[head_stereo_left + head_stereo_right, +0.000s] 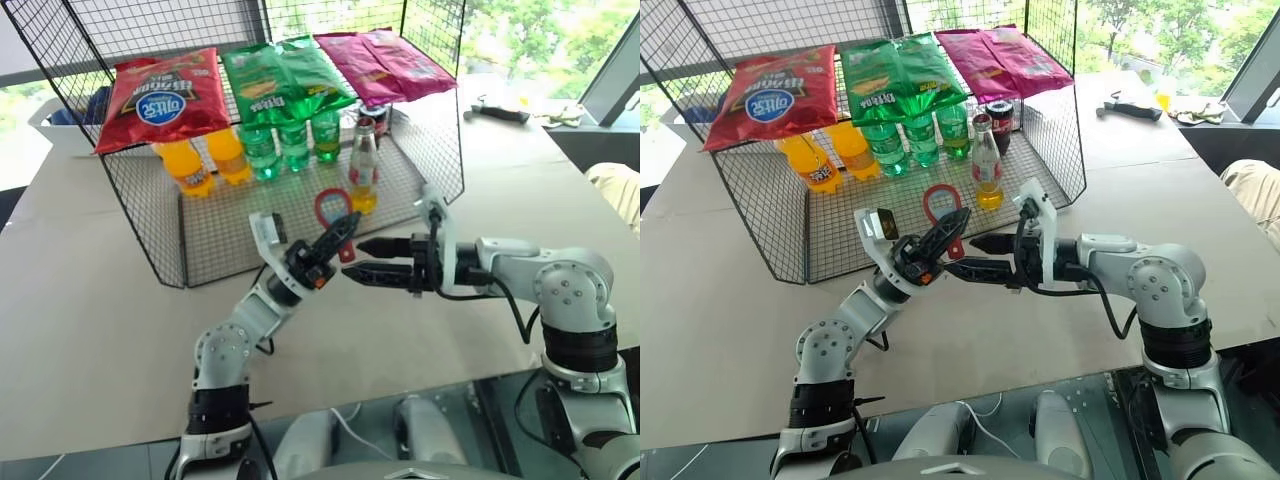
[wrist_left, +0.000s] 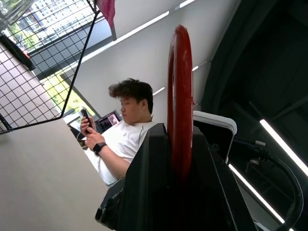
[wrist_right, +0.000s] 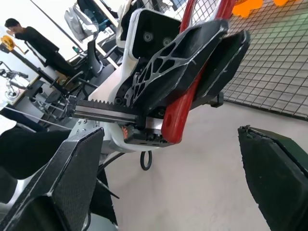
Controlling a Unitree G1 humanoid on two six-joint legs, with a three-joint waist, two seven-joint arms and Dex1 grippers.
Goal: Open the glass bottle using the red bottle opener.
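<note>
One opener (image 1: 333, 213), red, clamped between the closed fingers of the left gripper (image 1: 340, 232), ring head up and handle end poking out below the fingers; held above the tabletop (image 1: 90, 300) just in front of the wire rack (image 1: 150, 215), not touching it. Right gripper (image 1: 372, 260) level with it, just beside it, pointing toward it, jaws spread wide with the opener's handle end between them. One glass bottle (image 1: 363, 168) upright on the rack floor near its front right corner, cap on, yellow liquid low in it, just behind the opener's ring as seen from the head. Behind it one dark can (image 1: 375, 122). Along the back of the rack, two orange bottles (image 1: 205, 160) on the left and three green bottles (image 1: 293, 143) in the middle, all upright. On the rack's top, three snack bags: one red (image 1: 160, 95), one green (image 1: 285, 78), one magenta (image 1: 385, 62). One person (image 2: 122, 132) seated with a phone, visible past the opener in the left wrist view.
</note>
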